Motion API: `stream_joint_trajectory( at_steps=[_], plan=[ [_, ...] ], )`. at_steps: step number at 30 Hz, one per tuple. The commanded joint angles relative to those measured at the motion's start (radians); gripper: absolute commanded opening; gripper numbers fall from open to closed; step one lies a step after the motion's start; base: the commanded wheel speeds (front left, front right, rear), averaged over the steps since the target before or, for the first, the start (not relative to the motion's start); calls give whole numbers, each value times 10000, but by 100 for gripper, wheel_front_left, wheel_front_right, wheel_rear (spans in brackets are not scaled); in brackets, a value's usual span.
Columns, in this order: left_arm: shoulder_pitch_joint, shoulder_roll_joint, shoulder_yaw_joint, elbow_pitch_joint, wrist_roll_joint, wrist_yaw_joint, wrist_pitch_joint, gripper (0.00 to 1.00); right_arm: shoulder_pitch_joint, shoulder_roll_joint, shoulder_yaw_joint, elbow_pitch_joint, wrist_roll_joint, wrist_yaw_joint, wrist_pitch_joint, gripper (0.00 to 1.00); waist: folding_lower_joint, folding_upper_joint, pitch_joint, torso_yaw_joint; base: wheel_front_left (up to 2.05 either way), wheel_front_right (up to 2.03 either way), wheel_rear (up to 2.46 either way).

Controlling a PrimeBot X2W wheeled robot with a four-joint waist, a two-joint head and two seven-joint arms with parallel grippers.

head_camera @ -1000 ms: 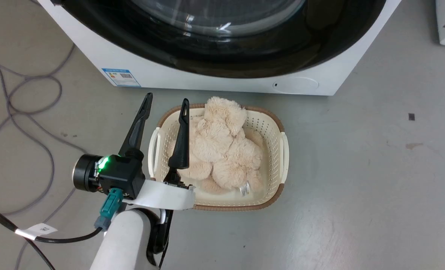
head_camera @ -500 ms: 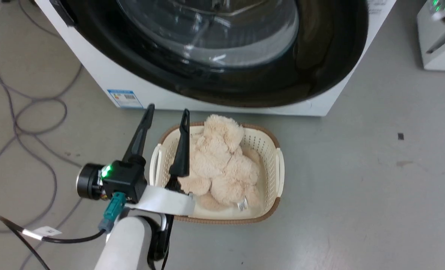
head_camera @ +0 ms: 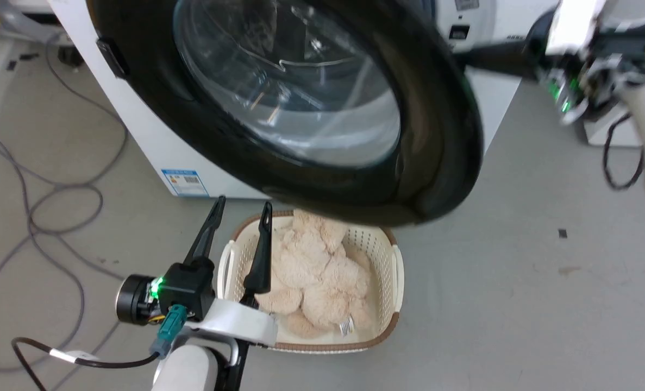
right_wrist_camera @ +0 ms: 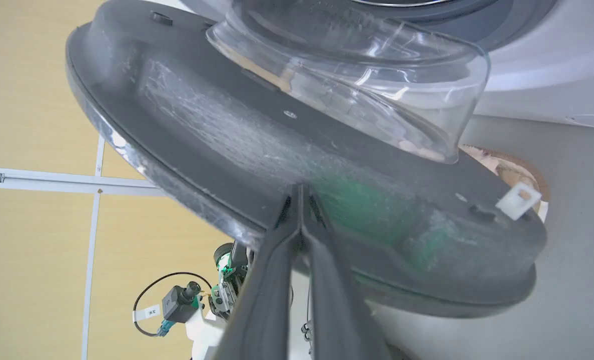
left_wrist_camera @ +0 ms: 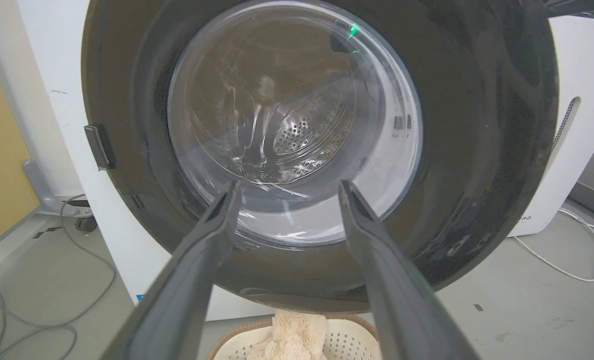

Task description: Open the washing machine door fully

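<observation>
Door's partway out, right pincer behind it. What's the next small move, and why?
Probably push the right pincer against the inner face of the washing machine door, swinging its free edge toward the robot's left. The pincer's fingers are shut, tips at that face, and the door stands only partly open.

Spread left gripper (head_camera: 244, 202), pinched right gripper (right_wrist_camera: 301, 190)

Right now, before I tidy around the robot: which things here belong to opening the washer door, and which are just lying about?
In the job:
- door, partly swung open
- washing machine
- right gripper, fingers together against the door's inner face

Lying about:
- basket on the floor
- plush toy inside it
- cables on the floor
- left gripper, open and empty
</observation>
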Motion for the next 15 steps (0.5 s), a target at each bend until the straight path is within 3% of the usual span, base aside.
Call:
stream_joint_trajectory(
  at_steps=[1, 15],
  plan=[
    [154, 82, 71, 66, 55, -33, -53, 100, 412, 94, -2, -179, 80, 8, 96, 0, 1, 0, -188, 33, 0, 0, 0],
    [1006, 220, 191, 490, 30, -42, -53, 100, 3026, 618, -20, -2343, 808, 8, 977, 0, 1, 0, -1248, 369, 0, 0, 0]
  ],
)
